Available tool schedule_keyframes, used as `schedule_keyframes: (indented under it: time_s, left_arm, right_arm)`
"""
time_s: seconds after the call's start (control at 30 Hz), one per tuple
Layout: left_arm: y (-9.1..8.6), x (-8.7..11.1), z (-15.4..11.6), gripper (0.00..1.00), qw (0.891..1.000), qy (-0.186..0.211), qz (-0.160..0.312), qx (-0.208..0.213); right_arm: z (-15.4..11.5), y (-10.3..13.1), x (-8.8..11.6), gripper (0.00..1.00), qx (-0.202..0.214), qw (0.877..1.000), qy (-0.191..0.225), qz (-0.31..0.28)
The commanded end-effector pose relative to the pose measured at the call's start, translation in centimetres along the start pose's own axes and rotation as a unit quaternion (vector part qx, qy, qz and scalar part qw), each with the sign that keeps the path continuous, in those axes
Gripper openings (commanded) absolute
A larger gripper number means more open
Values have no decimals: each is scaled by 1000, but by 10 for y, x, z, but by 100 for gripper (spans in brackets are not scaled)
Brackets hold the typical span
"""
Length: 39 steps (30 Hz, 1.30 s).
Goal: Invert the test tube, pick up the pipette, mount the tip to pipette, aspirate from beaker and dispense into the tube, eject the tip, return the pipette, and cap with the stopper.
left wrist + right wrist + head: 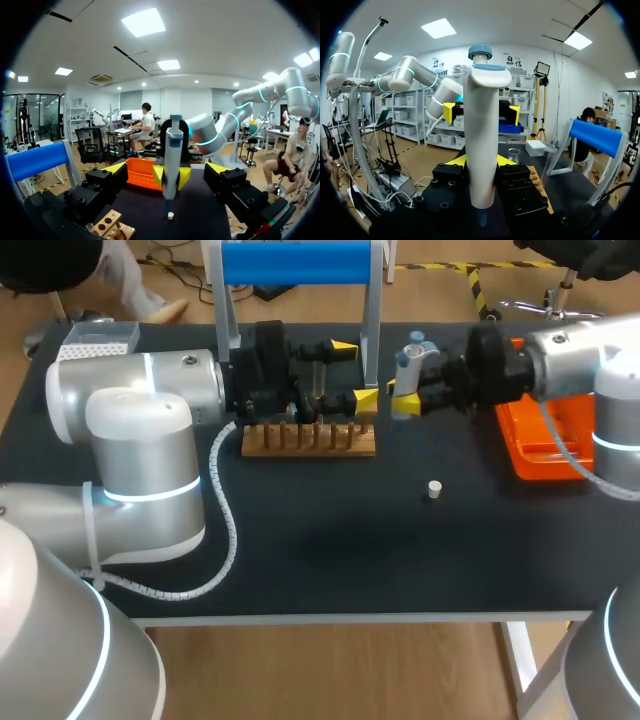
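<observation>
My right gripper (403,398) is shut on a white pipette (410,362) with a blue top, held upright to the right of the wooden tube rack (308,438). In the right wrist view the pipette (481,135) stands between the yellow tips of that gripper (480,162). My left gripper (355,373) hangs open over the rack's right end, facing the pipette (172,160), with nothing between its black fingers (100,185). A small white stopper (434,489) lies on the black table, in front of the right gripper. Ahead of the right gripper, on the table, stands a clear beaker (514,153).
An orange tray (545,435) sits at the table's right side under my right arm. A frame with a blue top bar (295,262) stands behind the rack. A white box (98,338) rests at the back left. My left arm's cable (225,530) trails across the table.
</observation>
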<state>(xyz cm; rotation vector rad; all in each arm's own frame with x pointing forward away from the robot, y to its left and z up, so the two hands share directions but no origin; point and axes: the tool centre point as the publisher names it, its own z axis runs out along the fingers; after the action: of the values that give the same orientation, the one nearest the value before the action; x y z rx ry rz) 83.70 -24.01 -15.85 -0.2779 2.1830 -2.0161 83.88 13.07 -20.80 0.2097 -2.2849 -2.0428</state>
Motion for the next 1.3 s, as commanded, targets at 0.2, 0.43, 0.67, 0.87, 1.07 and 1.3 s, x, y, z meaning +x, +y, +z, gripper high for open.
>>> schedule_keyframes:
  time_s: [0.2, 0.43, 0.67, 0.87, 1.07, 1.3]
  left_arm:
    - [1, 1, 2, 100, 1000, -3, 0, 1]
    - [1, 1, 2, 100, 1000, -3, 0, 1]
    - [1, 1, 2, 100, 1000, -3, 0, 1]
    - [1, 1, 2, 100, 1000, -3, 0, 1]
    - [1, 1, 2, 100, 1000, -3, 0, 1]
    - [1, 1, 2, 100, 1000, -3, 0, 1]
  right_arm:
    - [19, 12, -2, 0, -5, 1000, 7, -8]
    - [35, 18, -1, 0, -9, 1000, 14, -12]
    - [44, 17, 1, 0, -8, 1000, 15, -9]
    - [51, 13, 1, 0, -6, 1000, 12, -5]
    - [54, 13, 2, 0, -7, 1000, 9, -2]
    - [57, 12, 2, 0, -10, 1000, 6, 0]
